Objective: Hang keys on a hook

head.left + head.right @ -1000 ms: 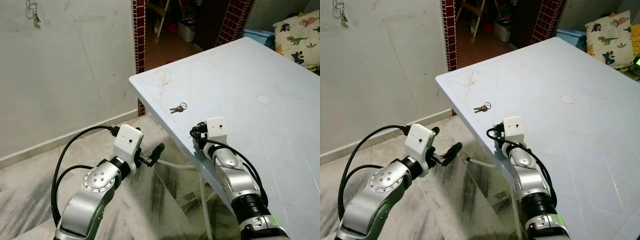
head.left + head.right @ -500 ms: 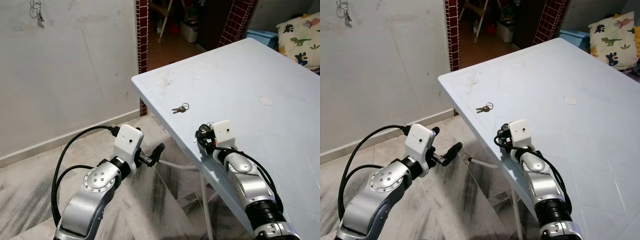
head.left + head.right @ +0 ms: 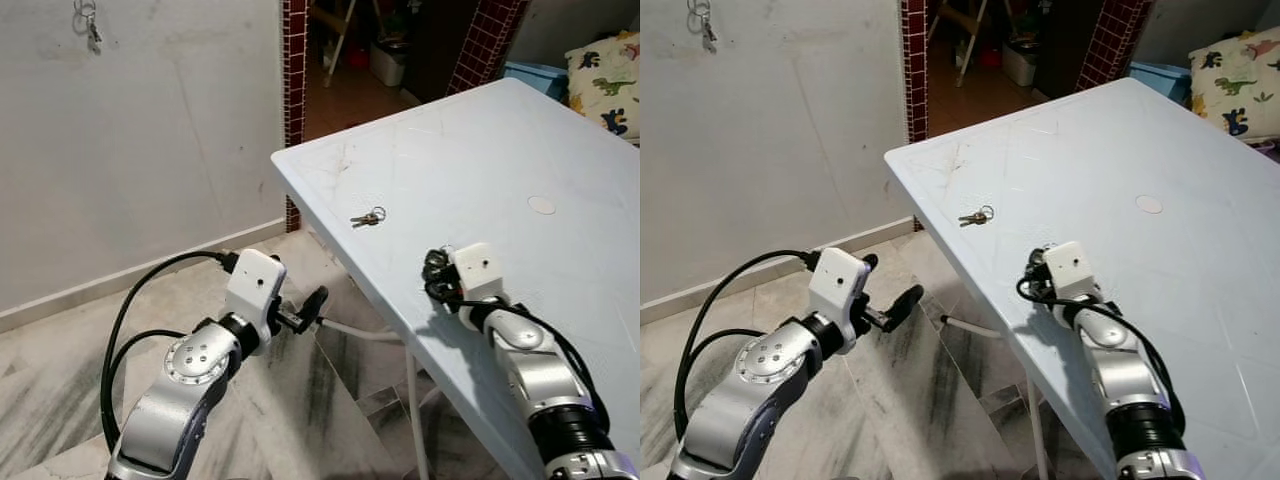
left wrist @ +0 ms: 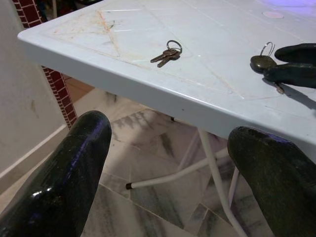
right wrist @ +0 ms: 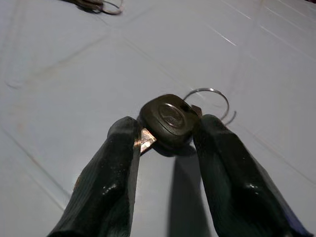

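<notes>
High on the wall (image 3: 150, 120) at the far left, a bunch of keys (image 3: 92, 30) hangs from a hook (image 3: 85, 8), which is too small to make out well. Below it the left gripper (image 3: 308, 308) is held out over the marble floor (image 3: 60, 400), beside the near corner of the table and a little higher than its top; its two black fingers (image 4: 64, 173) are spread wide with nothing between them.

The pale blue table (image 3: 470, 150) runs away to the right. Near its front corner lies a small set of keys (image 3: 367, 217) on a ring, flat on the top and well clear of both grippers.

Further right, the right gripper (image 3: 436, 275) sits low over the table close to the near edge. Its fingers (image 5: 111, 173) pinch a dark-headed key (image 5: 170, 121), the head caught between the tips and a thin wire ring (image 5: 210, 98) sticking out beyond them. The key is just above the surface or touching it; I cannot tell which.

At the far right corner a dinosaur-print cushion (image 3: 608, 85) rests behind the table.
</notes>
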You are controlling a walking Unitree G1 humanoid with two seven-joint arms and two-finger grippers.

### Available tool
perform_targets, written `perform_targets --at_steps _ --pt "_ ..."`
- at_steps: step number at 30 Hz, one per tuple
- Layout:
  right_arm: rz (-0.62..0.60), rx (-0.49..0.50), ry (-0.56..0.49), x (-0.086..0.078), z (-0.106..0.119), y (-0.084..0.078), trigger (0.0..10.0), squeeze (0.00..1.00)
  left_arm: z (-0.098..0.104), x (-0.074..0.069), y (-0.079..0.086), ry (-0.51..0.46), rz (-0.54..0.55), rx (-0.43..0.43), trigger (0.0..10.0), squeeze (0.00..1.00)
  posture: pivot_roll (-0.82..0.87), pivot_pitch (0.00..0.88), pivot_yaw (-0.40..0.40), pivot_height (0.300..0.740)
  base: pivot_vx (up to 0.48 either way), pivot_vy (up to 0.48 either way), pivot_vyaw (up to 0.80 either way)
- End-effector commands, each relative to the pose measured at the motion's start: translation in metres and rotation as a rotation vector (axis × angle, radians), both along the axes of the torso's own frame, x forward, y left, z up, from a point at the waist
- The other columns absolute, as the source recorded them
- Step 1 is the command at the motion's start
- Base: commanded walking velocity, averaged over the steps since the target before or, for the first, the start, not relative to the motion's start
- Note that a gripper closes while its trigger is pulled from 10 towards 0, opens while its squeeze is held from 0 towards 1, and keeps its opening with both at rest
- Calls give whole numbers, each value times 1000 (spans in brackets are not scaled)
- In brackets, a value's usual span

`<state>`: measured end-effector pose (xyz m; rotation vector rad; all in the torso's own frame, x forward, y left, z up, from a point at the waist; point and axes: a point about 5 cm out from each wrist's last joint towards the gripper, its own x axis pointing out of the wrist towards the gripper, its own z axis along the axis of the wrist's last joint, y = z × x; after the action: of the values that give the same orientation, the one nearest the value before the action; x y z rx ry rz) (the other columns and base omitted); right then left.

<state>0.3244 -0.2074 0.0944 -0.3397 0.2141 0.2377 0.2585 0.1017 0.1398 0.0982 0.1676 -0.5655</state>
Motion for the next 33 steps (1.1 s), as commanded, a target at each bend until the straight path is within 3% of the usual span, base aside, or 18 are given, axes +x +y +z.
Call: perform_targets --at_steps 1,9,10,11,12,14,15,16,18,26,33 --pt "-22 -4 5 0 2 -9 0 0 -1 0 -1 1 -8 8 10000 0 227 88 -32 740 0 0 0" --pt "-22 0 7 1 6 -5 0 0 -1 0 -1 1 -9 8 10000 0 226 87 -30 740 0 0 0" --pt "-32 5 9 1 6 -4 2588 0 -1 0 -1 1 -9 8 10000 0 226 87 -30 740 0 0 0" --pt "-39 8 11 1 6 -4 2588 0 -1 0 -1 1 -9 8 10000 0 225 87 -30 740 0 0 0" --pt "-48 14 10 1 7 -2 4000 0 -1 0 -1 1 -8 8 10000 0 225 87 -30 740 0 0 0" --pt "-64 32 4 2 8 1 4431 0 -1 0 -1 0 -8 7 10000 0 225 87 -30 740 0 0 0" --pt "-70 39 4 2 9 2 8980 0 -1 0 -1 0 -8 7 10000 0 225 87 -30 740 0 0 0" --pt "-78 47 2 3 9 4 8980 0 -1 0 -1 0 -8 7 10000 0 225 87 -30 740 0 0 0" --pt "-83 59 -2 3 9 10 10000 0 -1 1 -1 0 -7 7 10000 0 226 84 -32 740 0 0 0" --pt "-176 121 -25 6 16 16 10000 0 -1 1 -1 -1 -3 4 10000 0 227 82 -38 740 0 0 0" --pt "-256 99 -12 4 8 26 10000 0 -1 1 -2 -1 -6 2 10000 0 225 78 -41 740 0 0 0"
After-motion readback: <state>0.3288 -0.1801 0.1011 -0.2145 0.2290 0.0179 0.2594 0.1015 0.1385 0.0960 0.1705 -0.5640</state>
